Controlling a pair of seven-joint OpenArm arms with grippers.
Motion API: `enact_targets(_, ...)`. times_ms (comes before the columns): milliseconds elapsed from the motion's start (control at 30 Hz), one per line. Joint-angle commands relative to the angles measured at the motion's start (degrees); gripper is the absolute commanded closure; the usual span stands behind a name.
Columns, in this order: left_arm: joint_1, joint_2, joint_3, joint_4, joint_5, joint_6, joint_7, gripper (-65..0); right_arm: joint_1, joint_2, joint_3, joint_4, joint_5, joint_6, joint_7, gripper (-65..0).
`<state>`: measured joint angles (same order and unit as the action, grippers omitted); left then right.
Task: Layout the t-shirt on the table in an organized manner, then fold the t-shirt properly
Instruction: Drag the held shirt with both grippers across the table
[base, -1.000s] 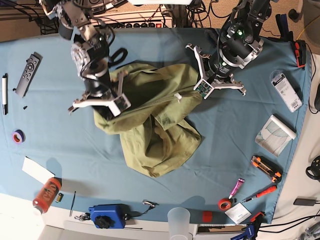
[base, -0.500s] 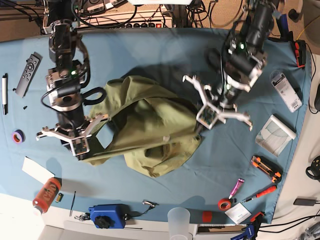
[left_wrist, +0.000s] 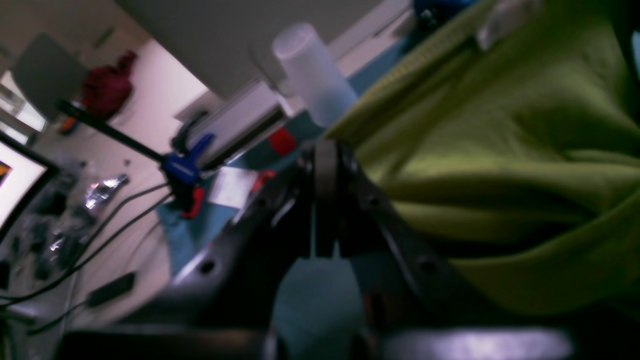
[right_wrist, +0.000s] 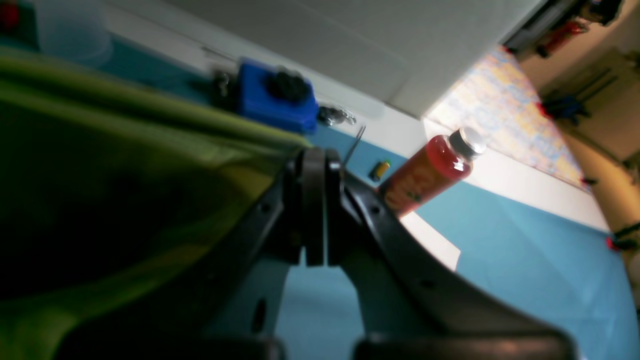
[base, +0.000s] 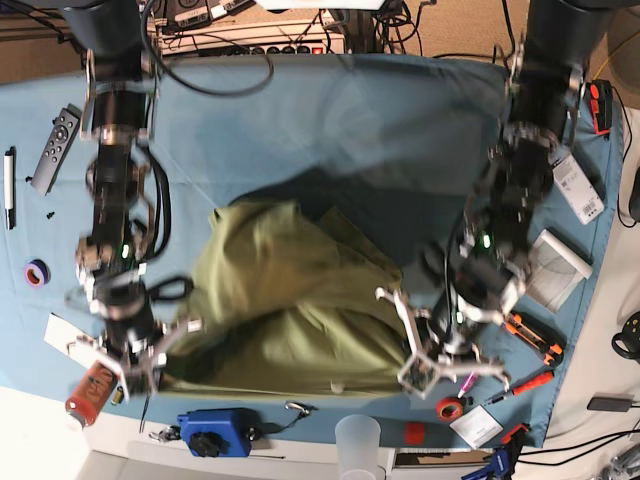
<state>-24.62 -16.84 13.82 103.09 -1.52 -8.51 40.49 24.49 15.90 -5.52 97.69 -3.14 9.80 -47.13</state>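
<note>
At the bottom of the base view we see a blue box (base: 213, 432) and a clear plastic cup (base: 357, 443) along the near table edge, with an orange bottle (base: 92, 391) lying at lower left. Just above them the t-shirt (base: 290, 315) spreads across the lower middle of the frame, its bottom hem drawn taut in a nearly straight line between our two grippers.

The right gripper (base: 140, 357) sits at lower left of that view, by the shirt's left corner. In the right wrist view its jaws are pressed together at the centre (right_wrist: 315, 220), with the green cloth ending right at the tips on the left; we take them to be clamped on the shirt edge. The bottle stands to the right of them in that view.

The left gripper (base: 432, 362) is at lower right, at the shirt's other corner. In the left wrist view, which is blurred, its jaws meet at the centre (left_wrist: 325, 205) with green cloth running in from the right, so it is pinching the shirt too.

Farther up, the table (base: 330, 130) is bare blue cloth, and both arms reach down from the top edge. A remote (base: 56, 148) lies at upper left.
</note>
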Motion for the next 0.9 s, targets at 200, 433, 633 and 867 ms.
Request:
enact_targets(200, -5.7, -0.42, -0.5, -0.59, -10.47, 0.96, 8.02, 0.0, 12.87, 0.31, 0.9, -8.07, -1.38, -1.16, -2.16, 0.0)
enact_targets(433, -2.38, 0.22, -0.5, -0.37, -16.5, -0.57, 9.62, 0.0, 12.55, 0.31, 1.14, -8.17, -1.36, -1.11, -5.07, 0.0)
enact_targets(633, 1.95, 3.28, -0.48, 1.46, -30.93, -11.67, 10.86, 0.0, 10.97, 0.83, 1.14, -8.17, -4.83, -1.42, -6.64, 0.0)
enact_targets(867, 4.92, 13.05, 2.38, 1.88, -37.92, -17.07, 10.91, 0.0, 7.37, 7.39, 1.55, -8.17, -5.9, -1.99, -8.35, 0.0)
